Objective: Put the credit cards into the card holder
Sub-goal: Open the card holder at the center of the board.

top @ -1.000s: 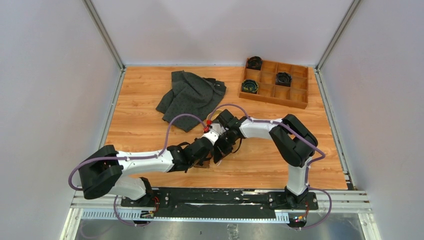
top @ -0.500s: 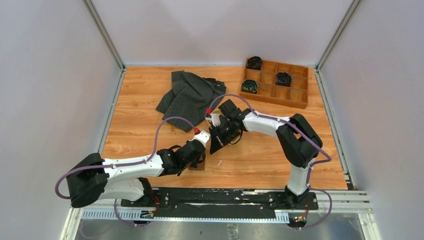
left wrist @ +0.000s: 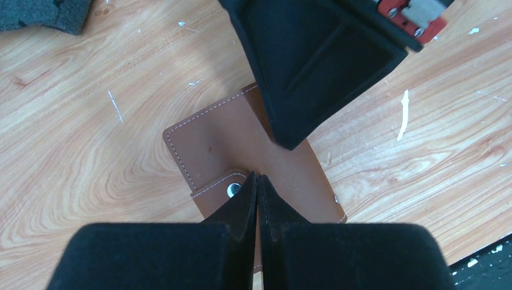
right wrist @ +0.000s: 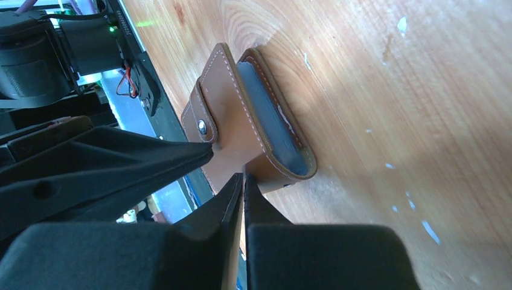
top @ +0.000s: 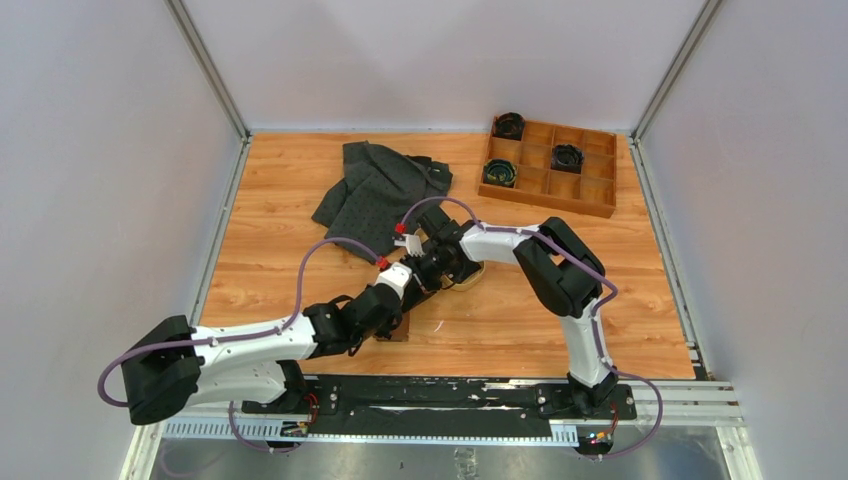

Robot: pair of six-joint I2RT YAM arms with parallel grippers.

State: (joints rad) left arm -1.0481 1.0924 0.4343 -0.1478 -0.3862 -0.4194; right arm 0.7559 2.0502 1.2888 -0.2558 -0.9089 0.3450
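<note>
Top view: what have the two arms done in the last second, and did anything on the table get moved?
The left arm drew its elbow back toward the near-left corner; its shut left gripper stayed on the brown card holder. The right arm folded in leftward, the right gripper ending at the holder's edge. Nothing visibly grasped or released. The grey cloth and wooden box stayed put.
</note>
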